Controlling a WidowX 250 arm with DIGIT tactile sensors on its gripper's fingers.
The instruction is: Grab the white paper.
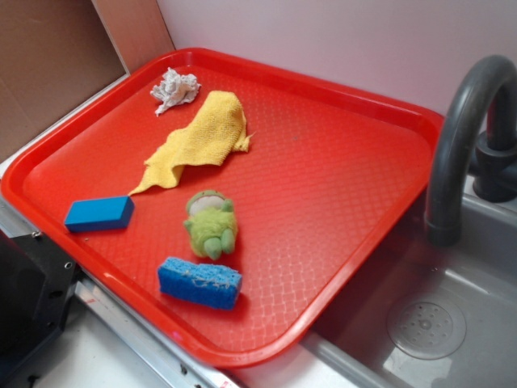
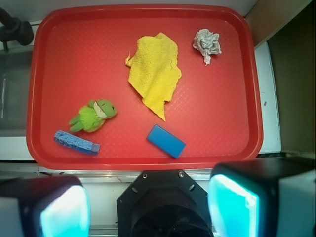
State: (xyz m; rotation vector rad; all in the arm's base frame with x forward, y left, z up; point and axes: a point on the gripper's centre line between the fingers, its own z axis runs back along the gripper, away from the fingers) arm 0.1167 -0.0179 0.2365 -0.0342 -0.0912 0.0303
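Observation:
The white paper (image 1: 174,89) is a small crumpled wad at the far left corner of the red tray (image 1: 339,162). In the wrist view the white paper (image 2: 207,44) lies at the tray's (image 2: 89,49) upper right. My gripper (image 2: 148,207) shows only in the wrist view, at the bottom edge, high above and off the tray's near rim. Its two teal-padded fingers (image 2: 232,207) stand wide apart with nothing between them. The gripper is far from the paper. The gripper is not seen in the exterior view.
On the tray lie a yellow cloth (image 1: 200,139), a pale green fuzzy toy (image 1: 211,226), a smooth blue sponge (image 1: 99,214) and a rough blue sponge (image 1: 199,282). A sink (image 1: 436,323) with a grey faucet (image 1: 456,137) is right of the tray. Cardboard wall (image 1: 48,65) at left.

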